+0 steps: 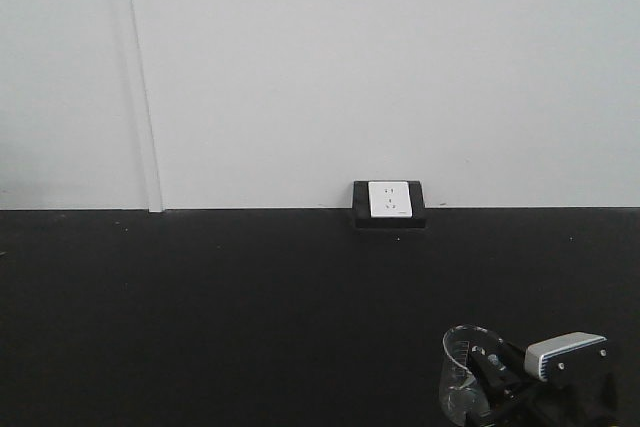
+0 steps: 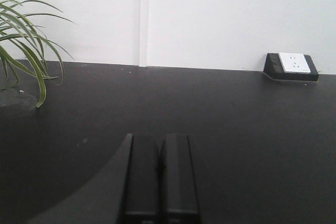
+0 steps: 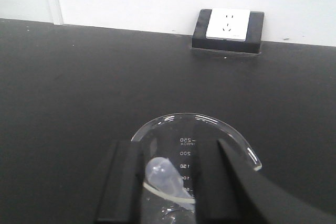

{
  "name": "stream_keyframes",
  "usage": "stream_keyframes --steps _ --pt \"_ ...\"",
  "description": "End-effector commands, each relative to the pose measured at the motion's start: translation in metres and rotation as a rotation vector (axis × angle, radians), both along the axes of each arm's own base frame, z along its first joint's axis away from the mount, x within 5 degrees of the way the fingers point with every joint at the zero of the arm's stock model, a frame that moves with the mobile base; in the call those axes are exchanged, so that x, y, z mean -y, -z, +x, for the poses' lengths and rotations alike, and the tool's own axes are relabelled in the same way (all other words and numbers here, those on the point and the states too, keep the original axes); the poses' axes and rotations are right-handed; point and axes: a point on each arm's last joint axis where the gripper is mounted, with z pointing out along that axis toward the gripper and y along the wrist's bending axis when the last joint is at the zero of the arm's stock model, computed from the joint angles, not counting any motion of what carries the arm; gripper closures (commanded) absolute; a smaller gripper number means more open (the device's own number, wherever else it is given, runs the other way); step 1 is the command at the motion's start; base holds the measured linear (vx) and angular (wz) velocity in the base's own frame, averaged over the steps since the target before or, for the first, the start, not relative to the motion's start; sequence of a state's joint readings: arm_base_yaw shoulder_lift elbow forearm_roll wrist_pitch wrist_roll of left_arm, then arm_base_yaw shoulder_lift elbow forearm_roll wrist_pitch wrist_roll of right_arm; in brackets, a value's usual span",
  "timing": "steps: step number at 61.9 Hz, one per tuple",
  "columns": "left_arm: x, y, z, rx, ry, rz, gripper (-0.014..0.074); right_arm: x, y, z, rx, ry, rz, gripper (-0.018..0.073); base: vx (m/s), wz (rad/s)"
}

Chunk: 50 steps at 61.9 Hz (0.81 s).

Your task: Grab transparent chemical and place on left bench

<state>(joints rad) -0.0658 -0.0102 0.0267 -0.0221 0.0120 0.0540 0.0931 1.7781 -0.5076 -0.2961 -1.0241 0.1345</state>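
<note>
I have the right gripper reaching over the beaker, which stands upright. Left gripper clenched empty, idle

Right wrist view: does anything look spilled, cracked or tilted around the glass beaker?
Nothing stands out. The beaker stands upright on the table, its rim looks whole, and the black worktop around it shows no liquid. A pale pipette-like piece rests inside the beaker.
</note>
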Motion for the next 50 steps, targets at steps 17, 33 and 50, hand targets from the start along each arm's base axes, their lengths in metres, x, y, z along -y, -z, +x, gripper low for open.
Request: stream_keyframes --steps 17,33,50 --pt "0.000 -0.003 -0.001 0.081 0.001 -0.014 0.0600 0.001 -0.035 0.002 0.171 0.005 0.029 0.0568 0.00 0.00" --pt "0.000 -0.003 -0.001 0.081 0.001 -0.014 0.0600 0.007 -0.108 -0.031 0.262 0.037 -0.024 0.0567 0.00 0.00" --pt "0.000 -0.003 -0.001 0.081 0.001 -0.014 0.0600 0.024 -0.158 -0.118 0.195 0.133 -0.023 0.0567 0.00 0.00"
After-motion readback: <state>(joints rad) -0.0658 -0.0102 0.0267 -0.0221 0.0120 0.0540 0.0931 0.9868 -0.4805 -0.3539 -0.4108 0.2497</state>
